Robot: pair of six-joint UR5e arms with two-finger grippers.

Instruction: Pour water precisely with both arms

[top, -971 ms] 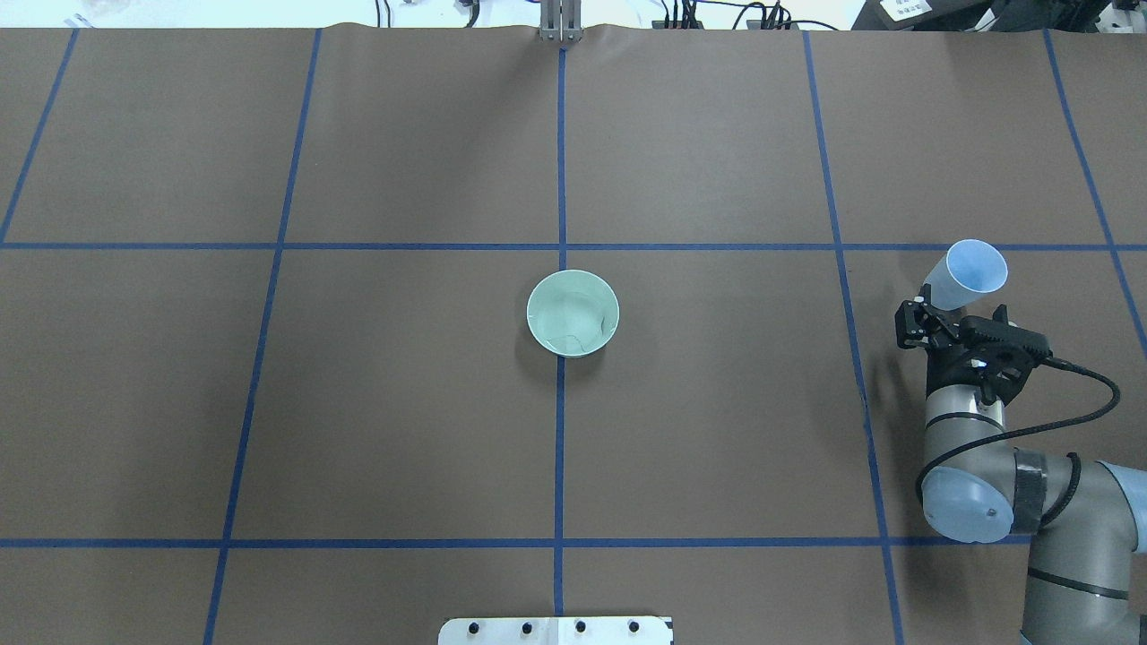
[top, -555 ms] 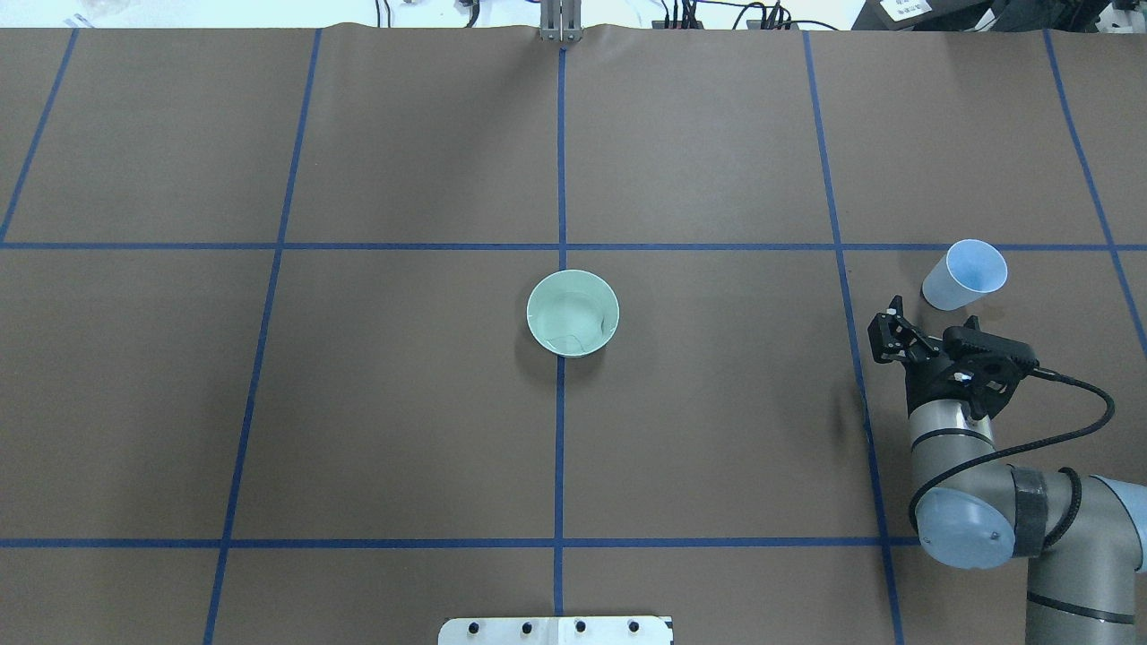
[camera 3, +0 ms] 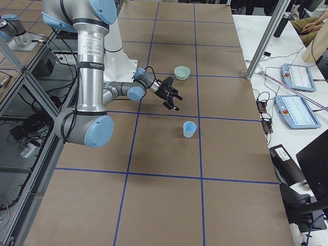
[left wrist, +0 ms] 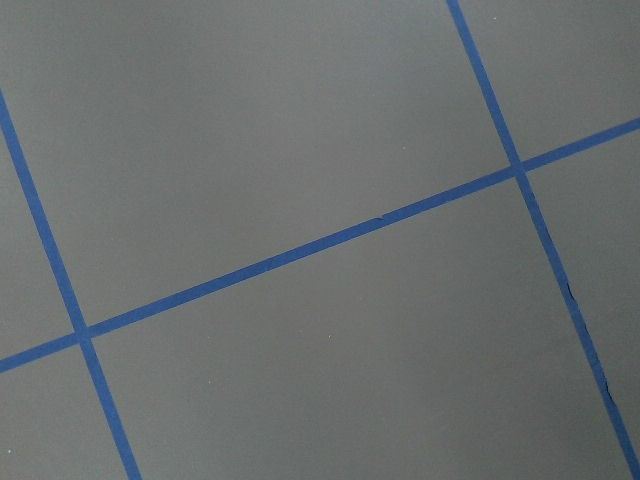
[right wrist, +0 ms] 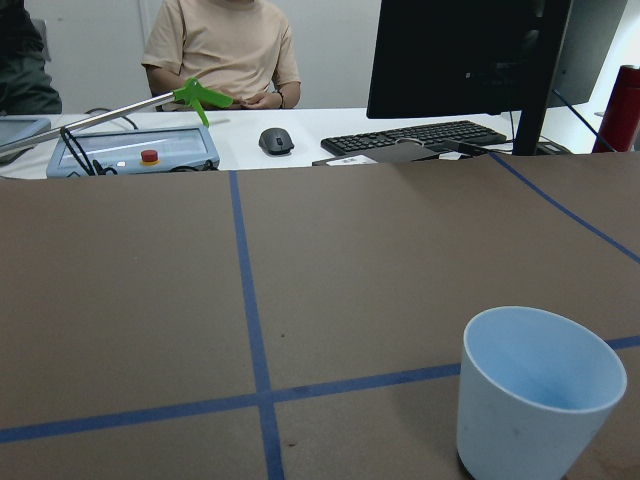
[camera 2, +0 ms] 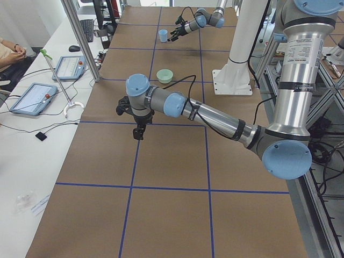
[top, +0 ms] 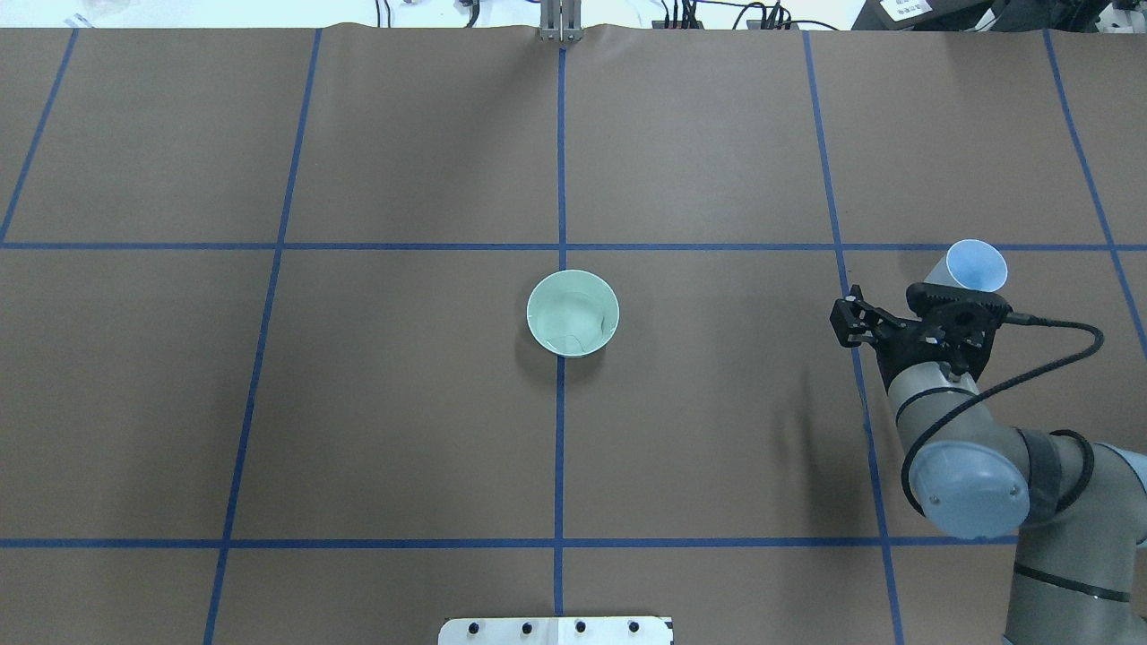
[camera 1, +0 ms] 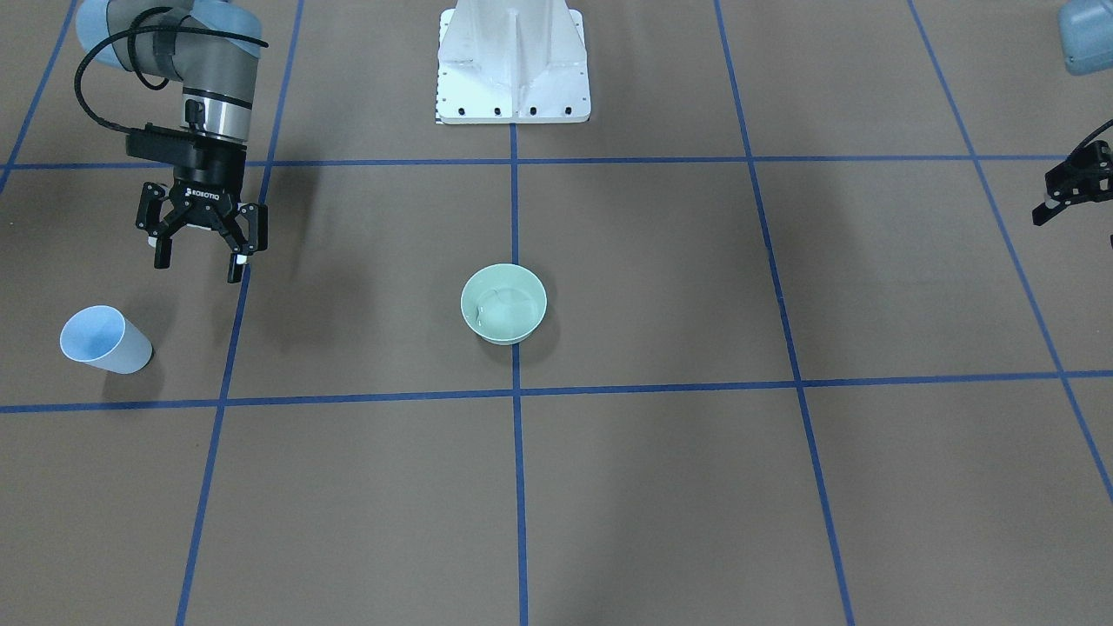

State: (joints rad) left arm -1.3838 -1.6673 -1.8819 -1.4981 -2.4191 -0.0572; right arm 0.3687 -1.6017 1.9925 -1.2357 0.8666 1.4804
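A pale green bowl stands at the table's middle. Faint glints in it look like water. A light-blue cup stands upright and apart on the robot's right side. It looks empty in the right wrist view. My right gripper hangs open and empty above the table, just back from the cup. My left gripper shows only partly at the front view's right edge and holds nothing visible. It points down over bare table in the exterior left view.
The brown table cover carries a grid of blue tape lines. The white pedestal stands at the robot's side. Operators, tablets, a keyboard and a monitor are beyond the far table edge.
My right gripper was at the blue cup a second ago. It has drawn back from the cup and swung toward the table's middle. The cup stays upright in place.
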